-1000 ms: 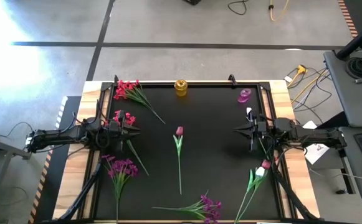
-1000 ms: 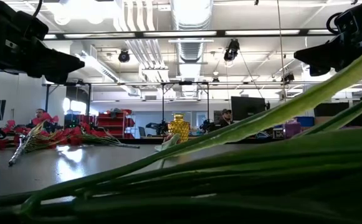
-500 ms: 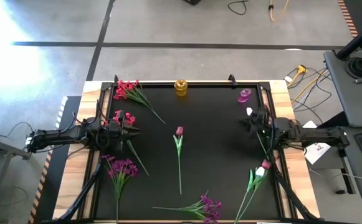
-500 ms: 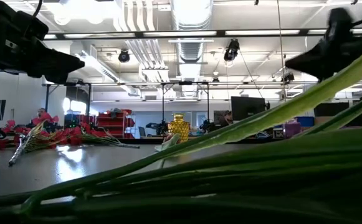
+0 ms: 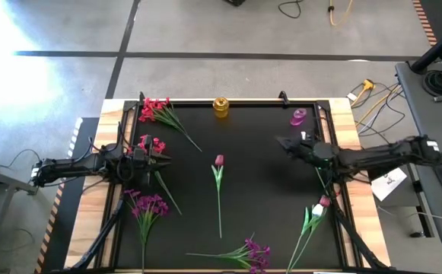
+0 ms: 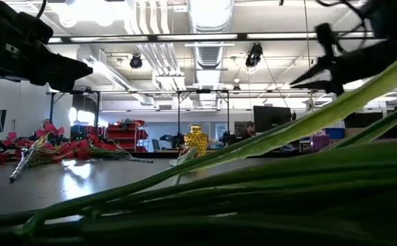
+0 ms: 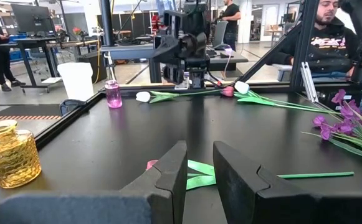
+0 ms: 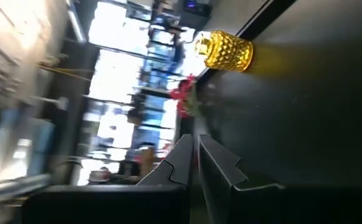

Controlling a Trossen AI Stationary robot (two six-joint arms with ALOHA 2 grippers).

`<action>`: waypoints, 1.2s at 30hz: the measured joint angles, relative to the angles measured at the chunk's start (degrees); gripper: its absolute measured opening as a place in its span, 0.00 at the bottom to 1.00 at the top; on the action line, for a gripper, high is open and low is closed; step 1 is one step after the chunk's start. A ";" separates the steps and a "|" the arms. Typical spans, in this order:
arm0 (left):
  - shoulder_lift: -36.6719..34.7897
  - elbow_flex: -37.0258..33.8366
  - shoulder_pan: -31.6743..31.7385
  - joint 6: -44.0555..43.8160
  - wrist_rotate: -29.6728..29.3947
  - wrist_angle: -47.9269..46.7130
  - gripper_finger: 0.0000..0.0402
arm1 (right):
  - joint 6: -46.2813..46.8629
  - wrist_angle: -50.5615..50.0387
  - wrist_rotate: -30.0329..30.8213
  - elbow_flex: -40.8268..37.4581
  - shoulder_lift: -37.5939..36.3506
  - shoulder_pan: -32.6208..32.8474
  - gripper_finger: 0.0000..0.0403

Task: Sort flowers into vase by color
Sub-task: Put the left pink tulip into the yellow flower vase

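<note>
1. Left claw (image 5: 162, 157) hovers at 9 o'clock on the table (image 5: 266, 205), fingers narrowly apart and empty, beside a red flower cluster (image 5: 151, 143).
2. A magenta tulip (image 5: 219, 160) lies at center.
3. Right claw (image 5: 280, 142) at 3 o'clock is closed, empty.

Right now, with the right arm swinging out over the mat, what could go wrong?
1. The right claw is shut and empty, so any grasp needs it opened first.
2. It moves close to the pink vase and the white tulip; a sweep could knock either.
3. The left claw hovers over a red flower cluster, and a careless descent might crush the blooms.
</note>
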 joint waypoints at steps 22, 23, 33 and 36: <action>0.00 0.00 -0.01 0.00 0.00 0.00 0.16 | -5.27 -56.68 -26.93 73.59 65.35 4.87 0.17; 0.01 0.00 -0.01 -0.01 0.00 0.00 0.16 | -4.88 -59.15 -26.93 76.11 66.77 5.09 0.21; 0.01 0.00 0.00 -0.01 0.00 0.00 0.16 | -0.24 -72.34 -24.99 93.86 76.10 5.08 0.48; 0.01 0.00 -0.01 -0.01 0.00 0.00 0.16 | 0.54 -74.37 -24.85 97.94 78.76 5.08 0.49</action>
